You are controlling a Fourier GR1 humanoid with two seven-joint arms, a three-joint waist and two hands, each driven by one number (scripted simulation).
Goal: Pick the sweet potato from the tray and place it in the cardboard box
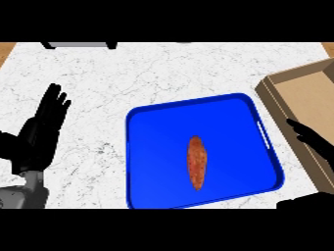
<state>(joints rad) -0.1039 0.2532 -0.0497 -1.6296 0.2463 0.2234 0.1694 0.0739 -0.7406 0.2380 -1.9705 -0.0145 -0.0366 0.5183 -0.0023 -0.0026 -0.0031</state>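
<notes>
**Oblong orange-brown sweet potato (pixel 196 162) lies left of the black right robot hand (pixel 321 147)**

The black left robot hand (pixel 43 122) rests open on the white marble tabletop (pixel 162 68), fingers straight, holding nothing. The sweet potato lies mid-way across the blue rectangular plastic tray (pixel 148 127), long axis running near-to-far. The nearer right robot hand, fingers extended and empty, hovers just beside the tray's right edge, over the brown cardboard box (pixel 321 88).

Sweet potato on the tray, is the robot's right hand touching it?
Apart. The head view shows the sweet potato lying in the middle of the tray, with bare blue tray floor and the tray's right rim between it and the right hand.
</notes>
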